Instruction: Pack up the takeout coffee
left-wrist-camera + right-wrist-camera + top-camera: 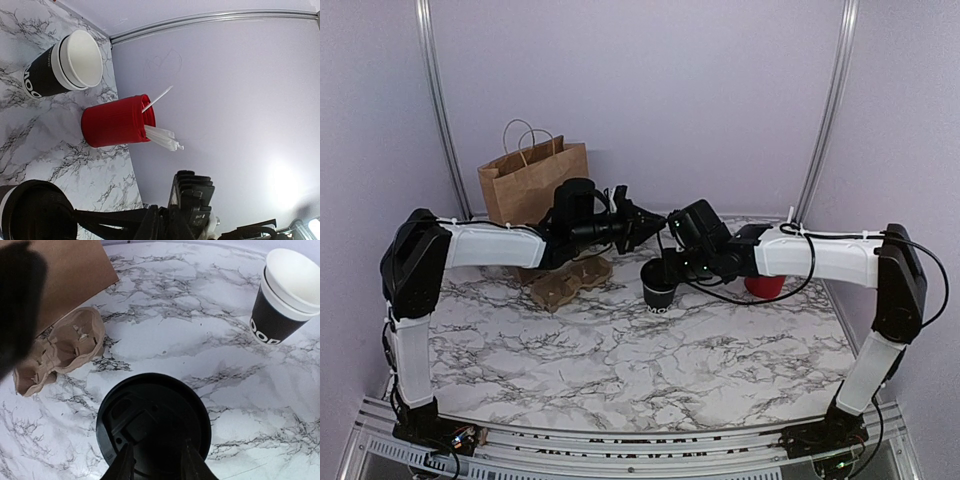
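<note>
The takeout coffee (657,292), a black cup with white lettering, stands upright on the marble table (620,360) under my right gripper (672,266). From the right wrist its round black lid (150,410) fills the lower middle. My right gripper (157,450) sits directly over the lid, fingers (125,465) partly apart, tips on the lid's top and nothing between them. My left gripper (648,224) hovers shut and empty just up-left of the cup. In the left wrist view the lidded cup (30,212) is at the bottom left, beside the gripper (160,222).
A brown paper bag (530,180) stands at the back left, with a cardboard cup carrier (565,280) lying in front of it. A red cup (117,120) of white sticks and a nested stack of cups (65,62) stand to the right of the coffee, near the back wall.
</note>
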`<action>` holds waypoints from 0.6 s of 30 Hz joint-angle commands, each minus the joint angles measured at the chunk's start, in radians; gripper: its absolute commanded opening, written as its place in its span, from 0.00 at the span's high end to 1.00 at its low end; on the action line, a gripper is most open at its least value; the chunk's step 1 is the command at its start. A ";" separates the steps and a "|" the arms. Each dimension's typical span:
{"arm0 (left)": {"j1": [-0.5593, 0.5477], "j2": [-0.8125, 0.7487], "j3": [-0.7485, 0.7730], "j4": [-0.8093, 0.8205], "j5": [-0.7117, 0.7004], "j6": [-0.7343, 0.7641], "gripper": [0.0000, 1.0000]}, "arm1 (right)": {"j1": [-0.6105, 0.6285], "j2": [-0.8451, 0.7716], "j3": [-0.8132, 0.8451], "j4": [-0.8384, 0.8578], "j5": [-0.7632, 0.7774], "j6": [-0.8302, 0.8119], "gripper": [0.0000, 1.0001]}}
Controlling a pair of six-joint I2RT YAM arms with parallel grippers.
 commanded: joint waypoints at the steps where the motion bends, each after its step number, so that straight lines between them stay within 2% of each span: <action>1: 0.003 -0.006 0.030 -0.005 0.006 -0.035 0.90 | -0.002 0.003 -0.024 -0.066 -0.034 0.007 0.68; 10: 0.001 0.199 -0.018 -0.004 0.012 -0.137 0.92 | -0.002 0.011 -0.028 -0.064 -0.040 0.008 0.68; 18: 0.018 0.087 0.014 -0.056 -0.009 -0.086 0.91 | -0.001 0.007 -0.024 -0.070 -0.037 0.005 0.68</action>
